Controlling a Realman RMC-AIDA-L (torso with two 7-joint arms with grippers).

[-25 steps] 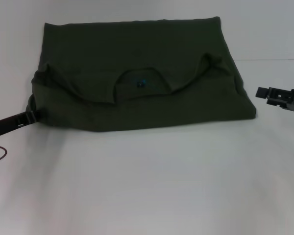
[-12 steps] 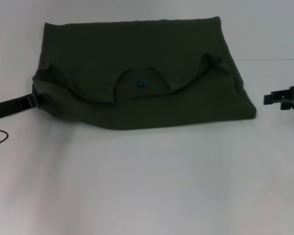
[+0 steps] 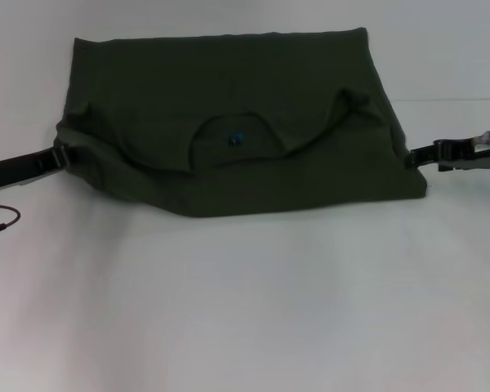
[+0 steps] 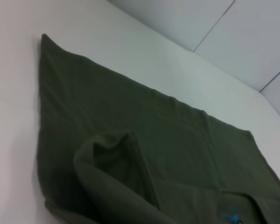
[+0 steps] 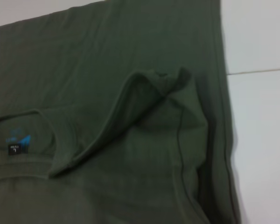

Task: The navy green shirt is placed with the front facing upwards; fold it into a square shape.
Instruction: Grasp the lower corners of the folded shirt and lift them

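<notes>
The dark green shirt (image 3: 229, 82) lies folded across the far half of the white table, its plain back up over most of it. The round collar (image 3: 233, 140) with a blue-marked label (image 5: 17, 142) shows in the middle of the near layer, and a folded sleeve bunches at each side. My left gripper (image 3: 59, 158) reaches in low and touches the shirt's left edge. At the shirt's near right corner, my right gripper (image 3: 412, 158) meets the cloth. The left wrist view shows the shirt (image 4: 154, 140) and a raised fold, and the right wrist view shows the shirt (image 5: 107, 70) too.
White table (image 3: 245, 310) stretches in front of the shirt. A thin dark cable (image 3: 0, 222) hangs by the left arm at the left border. A pale wall with panel seams (image 4: 214, 25) stands behind the table.
The right gripper has moved left from off to the side to the shirt's near right corner. The left gripper has slid farther back along the left edge, and the cloth there has shifted a little.
</notes>
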